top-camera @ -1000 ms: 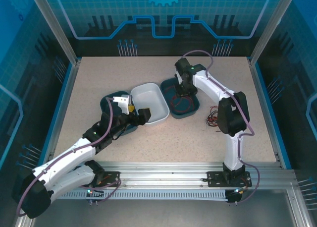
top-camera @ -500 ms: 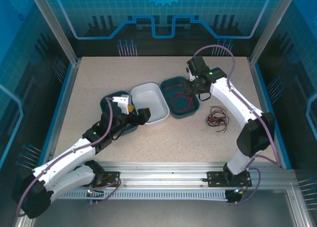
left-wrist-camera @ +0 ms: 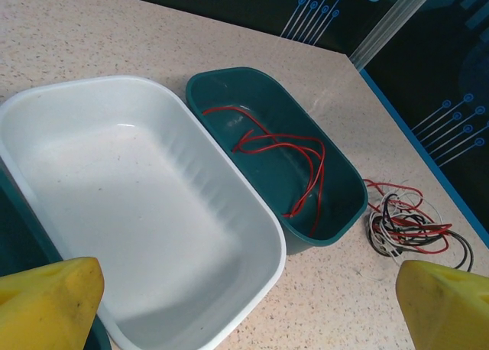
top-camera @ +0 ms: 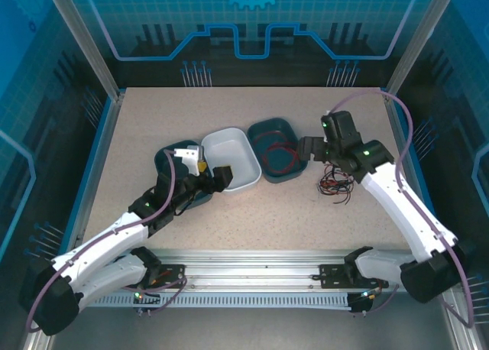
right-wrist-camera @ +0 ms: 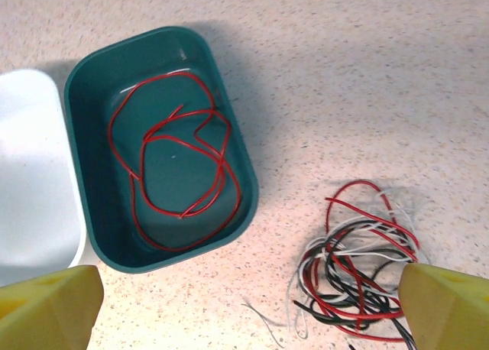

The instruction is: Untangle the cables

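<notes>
Right wrist: thin red cable [right-wrist-camera: 177, 160] loops inside rounded teal bin [right-wrist-camera: 241, 147].

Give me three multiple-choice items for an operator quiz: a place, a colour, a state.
1. Where does the tangled bundle of red, black and white cables lie?
A on the speckled table, beside the teal rectangular plastic tub; B inside that tub; C draped over its rim.
2. What colour is the thin cable lying in the teal tub?
A black; B red; C white.
3. How does the right gripper stand?
A shut on a cable; B shut on the tub; C open.
Key: A, the bundle rests on the tabletop; B, only red strands loop inside; C, its yellow fingertips sit wide apart.
</notes>
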Robot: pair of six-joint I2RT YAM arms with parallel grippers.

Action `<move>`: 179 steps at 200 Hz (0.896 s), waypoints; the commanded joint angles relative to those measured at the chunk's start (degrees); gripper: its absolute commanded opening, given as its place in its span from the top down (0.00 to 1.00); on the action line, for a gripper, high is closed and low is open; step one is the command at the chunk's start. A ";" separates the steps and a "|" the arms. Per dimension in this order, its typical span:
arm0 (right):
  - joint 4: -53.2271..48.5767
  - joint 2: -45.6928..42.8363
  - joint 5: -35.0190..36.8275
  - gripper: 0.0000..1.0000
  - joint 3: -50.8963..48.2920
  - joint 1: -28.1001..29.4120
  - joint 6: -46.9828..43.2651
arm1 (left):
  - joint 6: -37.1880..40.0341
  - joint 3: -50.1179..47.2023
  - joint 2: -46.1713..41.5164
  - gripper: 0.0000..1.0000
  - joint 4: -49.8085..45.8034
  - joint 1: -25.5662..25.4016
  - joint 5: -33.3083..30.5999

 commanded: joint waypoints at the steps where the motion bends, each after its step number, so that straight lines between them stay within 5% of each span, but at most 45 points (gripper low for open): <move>1: -1.04 -3.36 1.13 0.00 -2.91 -2.70 3.41 | 0.00 -0.72 -0.57 0.01 0.76 0.39 -3.25; 116: -3.29 -6.76 -6.01 0.00 -14.21 -15.92 5.41 | -1.22 -0.84 -1.07 0.01 -0.49 0.45 -6.19; 179: 1.91 -2.04 -15.19 0.22 -17.83 -26.69 2.47 | -1.09 -0.37 0.62 0.01 -0.20 0.37 -3.97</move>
